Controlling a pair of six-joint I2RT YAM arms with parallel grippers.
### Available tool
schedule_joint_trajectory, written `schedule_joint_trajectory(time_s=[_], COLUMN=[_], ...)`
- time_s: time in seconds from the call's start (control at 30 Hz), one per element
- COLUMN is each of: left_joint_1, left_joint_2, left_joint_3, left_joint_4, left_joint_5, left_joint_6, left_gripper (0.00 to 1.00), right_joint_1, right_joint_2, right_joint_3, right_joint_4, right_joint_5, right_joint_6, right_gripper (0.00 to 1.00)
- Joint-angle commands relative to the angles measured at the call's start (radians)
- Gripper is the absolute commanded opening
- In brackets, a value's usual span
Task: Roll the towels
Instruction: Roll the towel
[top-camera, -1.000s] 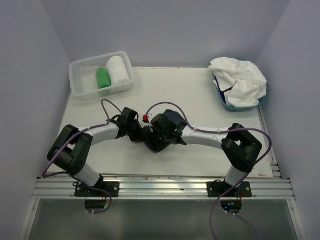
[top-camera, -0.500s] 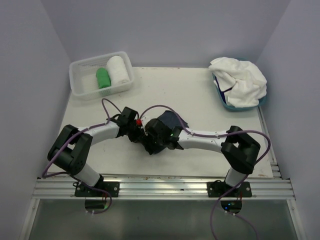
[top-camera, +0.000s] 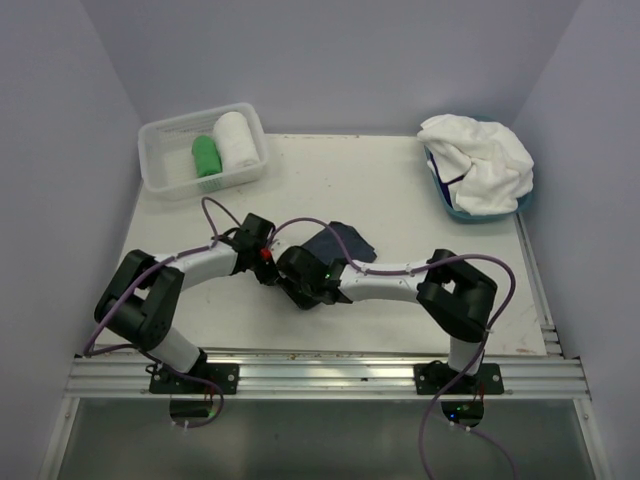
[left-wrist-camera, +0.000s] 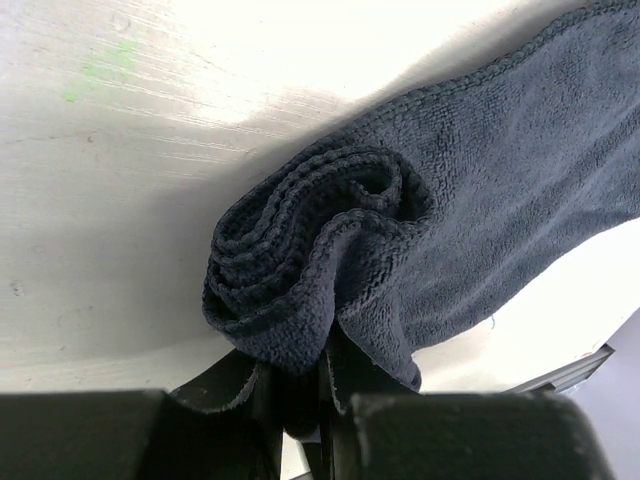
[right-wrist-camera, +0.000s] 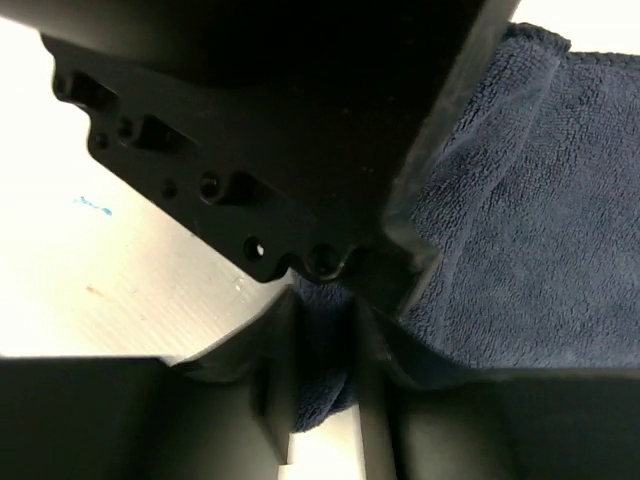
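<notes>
Left tool (left-wrist-camera: 300, 390): clenched on the rolled end of the dark blue towel (left-wrist-camera: 400, 220), with the 2 fingers pinched tight on the lowest fold. In the left wrist view the roll shows several coiled layers, and the unrolled remainder trails flat up and to the right on the surface (left-wrist-camera: 120, 180).

Right tool (right-wrist-camera: 322, 365): grasping the same towel (right-wrist-camera: 520, 230), with a fold of cloth nipped between its fingers. The black body of the left tool crowds the upper part of the right wrist view, so the 2 tools sit very close, nose to nose; contact between them cannot be confirmed.

Arm pose, top view: both arms are folded low, elbows out to the sides and forearms reaching inward. The left tool (top-camera: 266, 258) and right tool (top-camera: 297, 287) meet at the near end of the towel (top-camera: 342, 240).

Location: the towel lies on the surface (top-camera: 400, 180) to the near right of the clear bin (top-camera: 168, 182), well apart from it. The bin holds 1 green roll (top-camera: 206, 156) and 1 white roll (top-camera: 234, 138), touching side by side. Far right of the bin, at the same depth, a blue basket (top-camera: 452, 210) carries a heap of white towels (top-camera: 480, 160).
</notes>
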Motion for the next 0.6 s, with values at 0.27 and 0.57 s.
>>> schedule_joint_trajectory(time_s=[0.27,0.57], left_joint_1=[0.01,0.056], left_joint_2=[-0.101,-0.197], left_joint_3=[-0.009,0.017], left_joint_4=[-0.065,-0.091], left_joint_5=[-0.034,-0.036], left_joint_6=[0.024,0.052], left_gripper=[0.4,0.61], right_joint_1=[-0.116,-0.263], right_joint_2=[-0.062,-0.083], right_joint_3=[-0.052,-0.117], right_joint_4=[0.152,0.247], right_joint_5=[-0.232,-0.56], right_joint_6=[0.137,0.28], right_gripper=[0.0,0.0])
